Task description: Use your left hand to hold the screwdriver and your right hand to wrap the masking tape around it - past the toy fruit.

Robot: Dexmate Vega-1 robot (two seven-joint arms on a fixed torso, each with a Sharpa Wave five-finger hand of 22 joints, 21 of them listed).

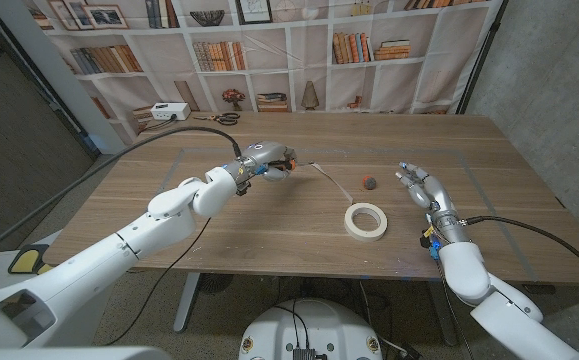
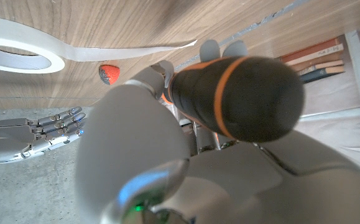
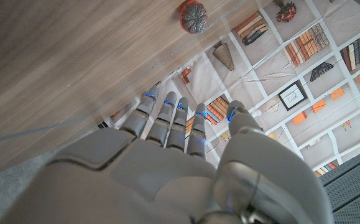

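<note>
Your right hand (image 1: 422, 192) waits bare while your left hand (image 1: 265, 160) grips the screwdriver (image 2: 232, 94)

Nearest you in the head view, the right hand hovers over the wooden table (image 1: 219, 228) with fingers spread and nothing in them; the right wrist view shows those fingers (image 3: 170, 118) straight and side by side. The masking tape (image 1: 366, 220) roll lies on the table just inward of that hand, toward your left one, and a thin strip of tape (image 1: 328, 180) runs from it up to the left hand. The toy fruit (image 1: 368, 183), small and dark red, sits between your two hands, near the right one and just beyond the roll. Your left hand is closed around the screwdriver's black handle with its orange band, held above the table
</note>
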